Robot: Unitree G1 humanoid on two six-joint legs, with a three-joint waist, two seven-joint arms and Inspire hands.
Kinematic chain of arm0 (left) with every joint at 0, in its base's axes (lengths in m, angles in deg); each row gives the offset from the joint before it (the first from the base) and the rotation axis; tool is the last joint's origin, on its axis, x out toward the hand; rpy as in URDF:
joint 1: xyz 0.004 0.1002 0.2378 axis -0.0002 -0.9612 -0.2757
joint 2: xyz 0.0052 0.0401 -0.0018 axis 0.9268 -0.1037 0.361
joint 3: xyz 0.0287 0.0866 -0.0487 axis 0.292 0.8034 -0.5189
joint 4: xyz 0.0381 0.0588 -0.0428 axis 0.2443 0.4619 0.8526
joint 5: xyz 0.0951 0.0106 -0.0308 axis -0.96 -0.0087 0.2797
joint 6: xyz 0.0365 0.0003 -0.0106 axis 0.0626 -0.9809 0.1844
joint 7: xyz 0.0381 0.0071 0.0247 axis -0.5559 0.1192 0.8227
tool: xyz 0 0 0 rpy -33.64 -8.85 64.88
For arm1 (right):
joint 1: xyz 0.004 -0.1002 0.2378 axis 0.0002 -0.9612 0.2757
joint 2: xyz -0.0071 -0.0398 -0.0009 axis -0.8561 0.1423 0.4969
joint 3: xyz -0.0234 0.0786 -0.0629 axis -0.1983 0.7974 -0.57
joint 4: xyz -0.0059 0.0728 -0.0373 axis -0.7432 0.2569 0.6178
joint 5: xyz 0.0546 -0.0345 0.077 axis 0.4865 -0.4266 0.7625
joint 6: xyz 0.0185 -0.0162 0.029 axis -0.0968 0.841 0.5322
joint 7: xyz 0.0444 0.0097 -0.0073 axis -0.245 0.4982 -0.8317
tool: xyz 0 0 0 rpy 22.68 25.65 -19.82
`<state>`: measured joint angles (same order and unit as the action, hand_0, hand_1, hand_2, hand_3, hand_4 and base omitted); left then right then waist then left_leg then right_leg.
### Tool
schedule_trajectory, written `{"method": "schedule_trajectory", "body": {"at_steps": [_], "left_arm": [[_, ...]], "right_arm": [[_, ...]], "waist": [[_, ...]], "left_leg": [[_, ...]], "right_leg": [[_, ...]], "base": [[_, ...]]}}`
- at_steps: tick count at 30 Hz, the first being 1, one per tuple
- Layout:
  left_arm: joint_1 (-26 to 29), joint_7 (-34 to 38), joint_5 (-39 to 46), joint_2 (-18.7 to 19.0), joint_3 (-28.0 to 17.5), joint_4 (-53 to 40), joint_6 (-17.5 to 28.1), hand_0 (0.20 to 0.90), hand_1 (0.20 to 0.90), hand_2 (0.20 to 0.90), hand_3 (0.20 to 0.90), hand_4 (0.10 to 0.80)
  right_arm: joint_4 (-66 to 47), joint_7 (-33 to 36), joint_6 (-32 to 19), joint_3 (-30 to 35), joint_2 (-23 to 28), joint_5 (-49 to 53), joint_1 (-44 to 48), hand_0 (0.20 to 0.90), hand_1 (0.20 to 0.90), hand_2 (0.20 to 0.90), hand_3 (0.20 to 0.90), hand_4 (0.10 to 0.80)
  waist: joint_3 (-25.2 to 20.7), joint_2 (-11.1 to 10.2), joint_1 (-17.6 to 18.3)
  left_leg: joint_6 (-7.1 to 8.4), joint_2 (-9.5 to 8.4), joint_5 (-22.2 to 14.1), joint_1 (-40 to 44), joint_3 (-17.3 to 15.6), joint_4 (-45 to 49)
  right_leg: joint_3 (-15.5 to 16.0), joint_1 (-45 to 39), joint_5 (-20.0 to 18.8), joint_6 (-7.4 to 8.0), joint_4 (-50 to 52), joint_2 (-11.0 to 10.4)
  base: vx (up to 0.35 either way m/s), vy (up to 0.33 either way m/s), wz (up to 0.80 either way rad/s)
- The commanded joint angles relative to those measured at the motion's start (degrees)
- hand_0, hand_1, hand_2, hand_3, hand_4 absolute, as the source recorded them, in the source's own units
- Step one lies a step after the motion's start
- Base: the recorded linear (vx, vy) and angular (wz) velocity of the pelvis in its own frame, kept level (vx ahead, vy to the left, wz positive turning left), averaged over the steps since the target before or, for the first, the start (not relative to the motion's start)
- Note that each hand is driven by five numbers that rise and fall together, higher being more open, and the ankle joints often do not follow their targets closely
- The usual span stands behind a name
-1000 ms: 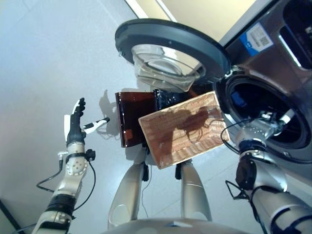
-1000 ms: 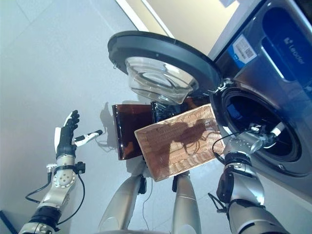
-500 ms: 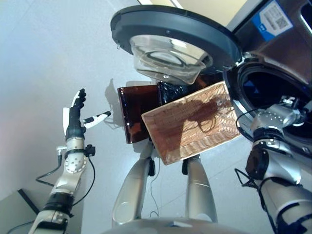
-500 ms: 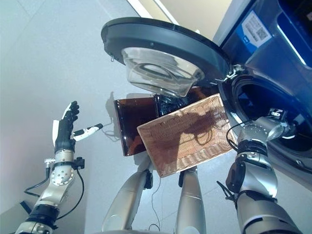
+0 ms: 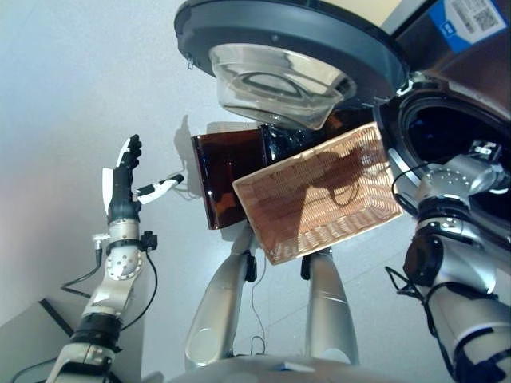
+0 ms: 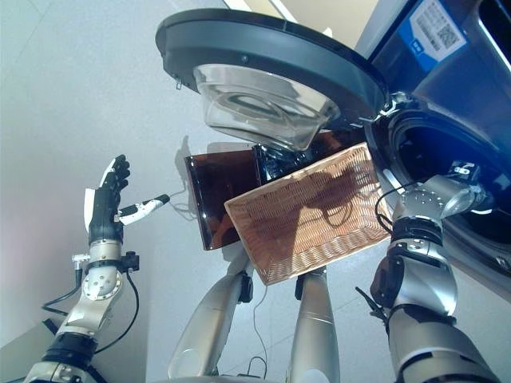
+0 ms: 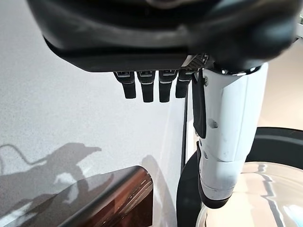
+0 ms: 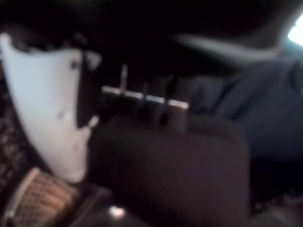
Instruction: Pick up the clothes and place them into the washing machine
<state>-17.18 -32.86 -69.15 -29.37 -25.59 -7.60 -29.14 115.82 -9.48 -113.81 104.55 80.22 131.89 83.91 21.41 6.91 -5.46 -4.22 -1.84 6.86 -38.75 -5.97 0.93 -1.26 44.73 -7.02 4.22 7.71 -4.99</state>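
Apparently near done: wicker basket (image 5: 319, 199) mid-frame looks empty, dark blue cloth (image 8: 246, 113) lies inside washer drum (image 5: 455, 136) at right, right hand (image 8: 170, 165) at the opening, grip can't tell, left hand (image 5: 121, 191) wide, holding nothing.

1. Left arm (image 5: 112, 287): silver-grey round segments, black bands between them.
2. Left hand (image 5: 120, 195): dark fingers, white cover on the thumb.
3. Right arm (image 6: 419, 279): silver-grey shells, dark joint ring.
4. Right hand (image 8: 156, 161): dark bulk, white thumb cover.
5. Left wrist: small black clamp block at the side.
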Motion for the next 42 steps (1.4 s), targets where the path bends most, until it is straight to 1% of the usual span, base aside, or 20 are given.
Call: {"method": "schedule_trajectory", "body": {"at_steps": [1, 4, 11, 15, 16, 18, 21, 22, 23, 24, 26, 28, 29, 33, 34, 36, 38, 42], "left_arm": [[-3.8, 2.3, 1.4, 3.4, -3.3, -5.8, 4.4, 0.900, 0.900, 0.900, 0.900, 0.800], [-3.8, 2.4, 1.7, 3.3, -3.5, -5.2, 4.4, 0.900, 0.900, 0.900, 0.900, 0.800], [-4.1, 2.2, 2.1, 3.3, -4.6, -6.0, 4.7, 0.900, 0.900, 0.900, 0.900, 0.800], [-3.9, 2.2, 2.2, 3.4, -4.6, -5.6, 5.3, 0.900, 0.900, 0.900, 0.900, 0.800], [-3.9, 2.0, 2.3, 3.5, -4.6, -5.5, 5.4, 0.900, 0.900, 0.900, 0.900, 0.800], [-4.2, 1.9, 2.1, 3.6, -4.6, -5.6, 5.7, 0.900, 0.900, 0.900, 0.900, 0.800], [-4.6, 0.8, 1.7, 4.5, -4.8, -5.9, 6.5, 0.900, 0.900, 0.900, 0.900, 0.800], [-4.6, 0.8, 1.7, 4.5, -4.9, -5.9, 6.5, 0.900, 0.900, 0.900, 0.900, 0.800], [-4.7, 0.5, 1.8, 4.7, -5.0, -5.8, 6.6, 0.900, 0.900, 0.900, 0.900, 0.800], [-5.0, 0.2, 1.7, 5.0, -4.9, -6.2, 6.7, 0.900, 0.900, 0.900, 0.900, 0.800], [-5.3, 0.2, 1.3, 5.3, -4.8, -6.9, 6.9, 0.900, 0.900, 0.900, 0.900, 0.800], [-5.0, 1.0, -0.4, 5.5, -4.9, -6.5, 6.6, 0.900, 0.900, 0.900, 0.900, 0.800], [-5.0, 1.0, -0.4, 5.5, -5.0, -6.6, 6.6, 0.900, 0.900, 0.900, 0.900, 0.800], [-5.5, 1.5, -1.7, 5.3, -5.6, -6.6, 6.6, 0.900, 0.900, 0.900, 0.900, 0.800], [-5.5, 1.5, -1.7, 5.3, -5.6, -6.6, 6.6, 0.900, 0.900, 0.900, 0.900, 0.800], [-5.8, 1.6, -2.0, 4.9, -6.0, -6.6, 6.4, 0.900, 0.900, 0.900, 0.900, 0.800], [-5.9, 2.0, -2.5, 4.5, -6.4, -6.1, 6.3, 0.900, 0.900, 0.900, 0.900, 0.800], [-5.8, 2.6, -3.3, 3.9, -6.9, -5.8, 6.1, 0.900, 0.900, 0.900, 0.900, 0.800]], "right_arm": [[-5.1, -1.5, -6.1, -4.3, 6.2, -5.0, -3.4, 0.900, 0.900, 0.900, 0.900, 0.800], [-5.2, -1.4, -5.8, -4.7, 5.7, -5.5, -3.8, 0.900, 0.900, 0.900, 0.900, 0.800], [-4.4, -1.7, -3.4, -6.0, 5.9, -8.3, -4.9, 0.900, 0.900, 0.900, 0.900, 0.800], [-2.4, -1.3, -1.7, -6.7, 6.5, -11.5, -5.7, 0.900, 0.900, 0.900, 0.900, 0.800], [-1.1, -1.1, -0.7, -7.2, 7.0, -12.8, -5.8, 0.900, 0.900, 0.900, 0.900, 0.800], [1.5, -0.9, 2.6, -9.3, 7.8, -16.9, -6.9, 0.900, 0.900, 0.900, 0.900, 0.800], [7.3, -1.3, 11.3, -16.9, 11.0, -30.3, -8.5, 0.900, 0.900, 0.900, 0.900, 0.800], [7.3, -1.2, 11.4, -16.9, 11.0, -30.4, -8.3, 0.900, 0.900, 0.900, 0.900, 0.800], [8.5, -1.0, 13.7, -19.5, 11.9, -35.7, -8.4, 0.900, 0.900, 0.900, 0.900, 0.800], [8.8, -0.3, 14.8, -21.5, 12.5, -40.0, -8.6, 0.900, 0.900, 0.900, 0.900, 0.800], [9.1, 1.9, 16.8, -24.5, 12.5, -47.5, -8.6, 0.900, 0.900, 0.900, 0.900, 0.800], [6.9, 4.9, 19.0, -28.1, 12.0, -58.6, -9.3, 0.900, 0.900, 0.900, 0.900, 0.800], [6.8, 4.9, 19.1, -28.0, 11.9, -58.7, -9.3, 0.900, 0.900, 0.900, 0.900, 0.800], [5.4, 6.8, 21.5, -29.5, 9.9, -66.6, -11.0, 0.900, 0.900, 0.900, 0.900, 0.800], [5.4, 6.8, 21.5, -29.5, 9.9, -66.6, -11.0, 0.900, 0.900, 0.900, 0.900, 0.800], [3.6, 7.2, 22.6, -31.0, 9.0, -71.2, -12.3, 0.900, 0.900, 0.900, 0.900, 0.800], [2.0, 8.4, 23.5, -31.0, 8.0, -74.5, -14.1, 0.900, 0.900, 0.900, 0.900, 0.800], [0.4, 9.2, 23.8, -30.7, 5.5, -76.9, -16.0, 0.900, 0.900, 0.900, 0.900, 0.800]], "waist": [[-6.2, 0.3, 1.0], [-6.3, 0.2, 1.2], [-6.4, -0.4, 1.4], [-6.6, -0.7, 1.4], [-6.7, -0.8, 1.4], [-6.6, -1.0, 1.2], [-6.5, -1.6, 1.3], [-6.5, -1.7, 1.4], [-6.4, -1.8, 1.4], [-6.3, -1.9, 1.3], [-6.1, -1.9, 1.4], [-6.0, -2.1, 1.6], [-6.1, -2.1, 1.7], [-6.3, -2.6, 1.9], [-6.3, -2.6, 1.9], [-6.3, -2.8, 2.0], [-6.6, -3.0, 2.3], [-6.7, -3.3, 2.4]], "left_leg": [[3.42, -1.78, -3.3, -4.4, 0.3, 3.0], [3.35, -1.80, -3.5, -4.4, 0.1, 3.1], [3.25, -1.68, -3.8, -4.7, -0.1, 3.7], [3.22, -1.62, -3.9, -4.7, -0.1, 3.8], [3.21, -1.57, -4.0, -4.7, -0.1, 3.9], [3.25, -1.43, -4.4, -4.3, 0.0, 4.0], [3.19, -1.35, -4.5, -4.1, -0.1, 4.3], [3.14, -1.42, -4.1, -4.4, -0.2, 4.3], [3.12, -1.46, -4.1, -4.4, -0.2, 4.4], [3.16, -1.40, -4.4, -4.2, -0.1, 4.5], [3.13, -1.43, -4.3, -4.1, -0.1, 4.6], [3.08, -1.42, -4.3, -3.9, -0.1, 4.7], [3.05, -1.49, -4.0, -4.1, -0.2, 4.6], [3.02, -1.41, -4.2, -3.5, 0.0, 4.7], [2.99, -1.48, -3.9, -3.7, 0.0, 4.6], [3.00, -1.40, -4.2, -3.4, 0.1, 4.8], [2.92, -1.52, -4.0, -3.4, 0.1, 4.7], [2.85, -1.47, -4.4, -2.9, 0.3, 4.9]], "right_leg": [[2.7, 2.9, -1.1, -0.97, -1.9, 0.7], [2.7, 3.0, -1.1, -0.99, -1.7, 0.8], [2.7, 3.3, -1.0, -1.10, -1.5, 0.7], [2.8, 3.3, -1.0, -1.13, -1.4, 0.8], [2.8, 3.3, -0.9, -1.11, -1.4, 0.7], [2.8, 2.9, -0.5, -1.04, -1.1, 0.8], [3.0, 2.5, -0.7, -1.08, -1.1, 0.7], [3.0, 2.7, -1.0, -1.12, -1.2, 0.6], [2.9, 2.7, -1.1, -1.11, -1.2, 0.6], [2.9, 2.4, -0.9, -1.06, -1.1, 0.7], [2.9, 2.3, -0.9, -1.05, -1.0, 0.7], [2.9, 2.0, -1.0, -1.05, -1.0, 0.8], [2.9, 2.2, -1.2, -1.06, -1.1, 0.7], [3.0, 1.6, -1.0, -1.09, -1.1, 0.8], [3.0, 1.8, -1.3, -1.10, -1.2, 0.7], [3.0, 1.4, -1.1, -1.05, -1.2, 0.8], [3.0, 1.3, -1.3, -1.04, -1.3, 0.8], [3.1, 0.8, -1.1, -1.00, -1.2, 0.9]], "base": [[0.000, 0.000, 0.00], [0.007, 0.011, -0.02], [0.002, 0.002, 0.00], [0.000, 0.000, 0.00], [0.001, -0.005, 0.04], [0.005, -0.013, 0.04], [-0.015, -0.015, 0.02], [0.000, 0.000, 0.00], [0.000, 0.000, 0.00], [0.000, 0.000, 0.00], [0.000, 0.000, 0.00], [0.000, 0.000, 0.00], [-0.018, 0.007, 0.03], [0.000, 0.000, 0.00], [0.000, 0.000, 0.00], [0.000, 0.000, 0.00], [0.000, 0.000, 0.00], [0.000, 0.000, 0.00]]}}
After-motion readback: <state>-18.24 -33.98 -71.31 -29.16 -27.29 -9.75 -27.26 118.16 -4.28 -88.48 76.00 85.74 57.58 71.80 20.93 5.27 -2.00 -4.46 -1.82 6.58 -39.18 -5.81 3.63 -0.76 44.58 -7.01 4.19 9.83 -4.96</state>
